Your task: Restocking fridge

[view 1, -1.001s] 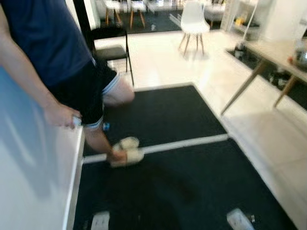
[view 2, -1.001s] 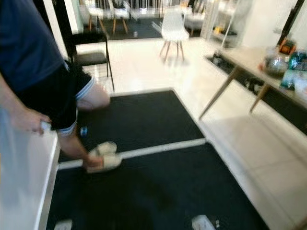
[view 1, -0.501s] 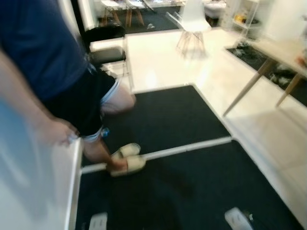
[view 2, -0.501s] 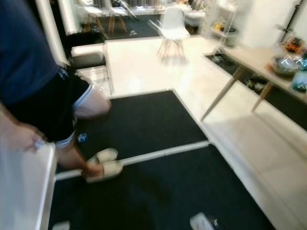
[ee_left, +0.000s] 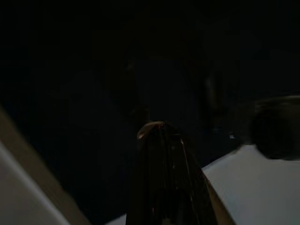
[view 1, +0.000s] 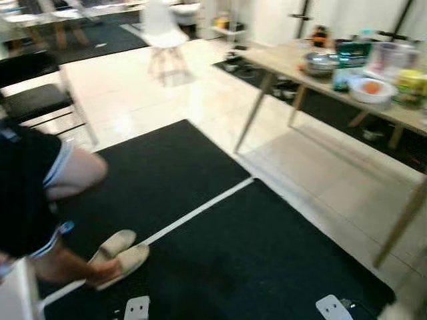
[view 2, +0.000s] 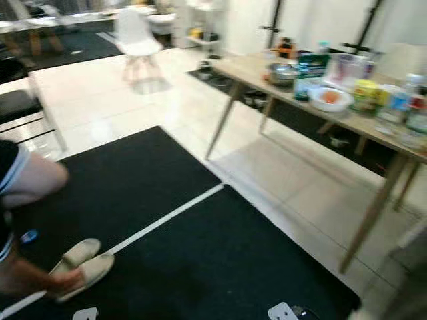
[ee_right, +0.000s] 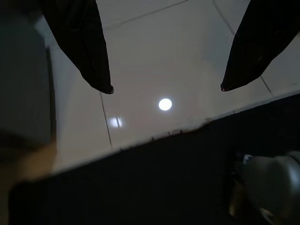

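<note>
A long wooden table stands at the right and carries groceries: a metal bowl, a teal container, a white bowl with something orange, and bottles and tubs. My right gripper hangs open over pale floor tiles and the edge of a black mat, holding nothing. In the dark left wrist view my left gripper shows as one closed point beside a pale surface. A sliver of a white panel sits at the lower left.
A person stands close on the left, with a bare leg and beige slippers on the black mat. Behind are a black chair and a white chair. Tiled floor lies between mat and table.
The whole view has swung to the right. The person and the white panel have slid to the left edge, and the table with groceries has come into view.
</note>
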Controlling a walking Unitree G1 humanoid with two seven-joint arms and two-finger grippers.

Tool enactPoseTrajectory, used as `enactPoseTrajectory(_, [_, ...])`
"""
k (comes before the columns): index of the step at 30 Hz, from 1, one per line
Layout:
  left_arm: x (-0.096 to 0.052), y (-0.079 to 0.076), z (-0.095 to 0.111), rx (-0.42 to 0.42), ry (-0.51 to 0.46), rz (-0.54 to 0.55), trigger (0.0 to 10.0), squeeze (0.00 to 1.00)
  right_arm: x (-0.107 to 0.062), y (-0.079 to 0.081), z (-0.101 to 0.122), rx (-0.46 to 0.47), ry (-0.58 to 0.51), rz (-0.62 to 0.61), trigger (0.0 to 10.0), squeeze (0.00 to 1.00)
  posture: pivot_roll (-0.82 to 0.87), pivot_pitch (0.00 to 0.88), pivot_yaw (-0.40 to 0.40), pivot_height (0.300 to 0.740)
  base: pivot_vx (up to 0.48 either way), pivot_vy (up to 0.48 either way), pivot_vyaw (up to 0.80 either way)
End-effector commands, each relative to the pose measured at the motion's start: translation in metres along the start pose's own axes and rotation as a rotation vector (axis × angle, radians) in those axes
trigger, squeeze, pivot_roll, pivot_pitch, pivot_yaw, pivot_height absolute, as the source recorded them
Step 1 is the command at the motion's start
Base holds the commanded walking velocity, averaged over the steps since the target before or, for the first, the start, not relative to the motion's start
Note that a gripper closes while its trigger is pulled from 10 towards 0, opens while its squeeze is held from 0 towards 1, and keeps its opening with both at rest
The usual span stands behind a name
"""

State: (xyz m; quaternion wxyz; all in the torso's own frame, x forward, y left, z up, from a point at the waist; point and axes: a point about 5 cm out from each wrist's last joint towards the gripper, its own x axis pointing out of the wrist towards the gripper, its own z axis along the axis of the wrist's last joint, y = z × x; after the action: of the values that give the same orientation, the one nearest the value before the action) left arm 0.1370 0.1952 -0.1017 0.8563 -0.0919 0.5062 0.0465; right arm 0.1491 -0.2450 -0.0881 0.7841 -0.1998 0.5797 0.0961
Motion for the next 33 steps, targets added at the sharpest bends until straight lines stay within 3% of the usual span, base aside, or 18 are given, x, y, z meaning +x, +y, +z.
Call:
enactPoseTrajectory(1, [-0.0013, 0.0034, -0.0051, 0.005, 0.018, 0.012, 10.0, 0.0, 0.0004, 0.0016, 0.001, -0.022, 0.01, -0.002, 10.0, 0.0, -0.1, 0.0, 0.0, 0.74, 0.0, 0.0, -0.79])
enactPoseTrajectory(33, [-0.0014, 0.0039, -0.0057, 0.023, 0.018, 0.021, 10.0, 0.0, 0.0004, 0.0011, 0.0006, -0.071, 0.024, -0.01, 10.0, 0.0, -0.09, 0.0, -0.002, 0.74, 0.0, 0.0, -0.78])
